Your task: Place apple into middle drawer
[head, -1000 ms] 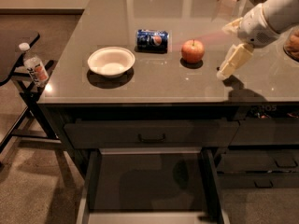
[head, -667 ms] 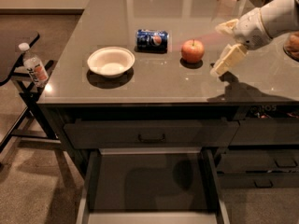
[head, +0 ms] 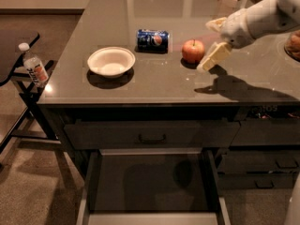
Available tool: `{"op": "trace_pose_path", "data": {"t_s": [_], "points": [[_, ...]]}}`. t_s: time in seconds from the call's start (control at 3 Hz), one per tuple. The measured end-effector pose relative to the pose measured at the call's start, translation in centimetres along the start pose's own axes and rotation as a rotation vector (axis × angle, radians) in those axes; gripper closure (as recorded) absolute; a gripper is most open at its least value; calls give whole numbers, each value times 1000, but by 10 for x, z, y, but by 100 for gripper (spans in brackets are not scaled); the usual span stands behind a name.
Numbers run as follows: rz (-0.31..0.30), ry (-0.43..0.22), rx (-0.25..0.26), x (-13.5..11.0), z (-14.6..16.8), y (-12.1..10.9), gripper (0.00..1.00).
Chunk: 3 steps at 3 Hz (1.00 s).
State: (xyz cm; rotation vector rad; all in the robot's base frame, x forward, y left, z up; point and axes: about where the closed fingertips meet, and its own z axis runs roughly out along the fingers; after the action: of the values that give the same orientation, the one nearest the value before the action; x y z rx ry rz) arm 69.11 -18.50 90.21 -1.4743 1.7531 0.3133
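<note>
The apple (head: 193,50), small and red-orange, sits on the grey counter (head: 154,86) just right of a lying blue soda can (head: 153,40). My gripper (head: 212,42) hangs open right beside the apple on its right side, one pale finger (head: 214,56) low near the counter and the other (head: 215,24) above; it holds nothing. The white arm reaches in from the upper right. The middle drawer (head: 150,179) is pulled open below the counter's front edge, with a bare grey floor and pale side edges.
A white bowl (head: 111,61) sits on the counter's left part. A shut drawer front with a black bar handle (head: 152,138) is above the open drawer; narrower drawers (head: 262,165) are at the right. A water bottle (head: 33,64) stands on a side stand at left.
My gripper has moved left across the counter toward the apple and now stands close beside it. The apple, can and bowl have not moved.
</note>
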Motion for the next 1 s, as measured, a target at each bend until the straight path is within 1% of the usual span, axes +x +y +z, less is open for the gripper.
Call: {"op": "trace_pose_path", "data": {"t_s": [0.33,0.67,1.0], "points": [[43,96,49,14,24,-7,0],[96,137,75,23,41,-10,0],[105,139,77,24,44,-10,0]]}}
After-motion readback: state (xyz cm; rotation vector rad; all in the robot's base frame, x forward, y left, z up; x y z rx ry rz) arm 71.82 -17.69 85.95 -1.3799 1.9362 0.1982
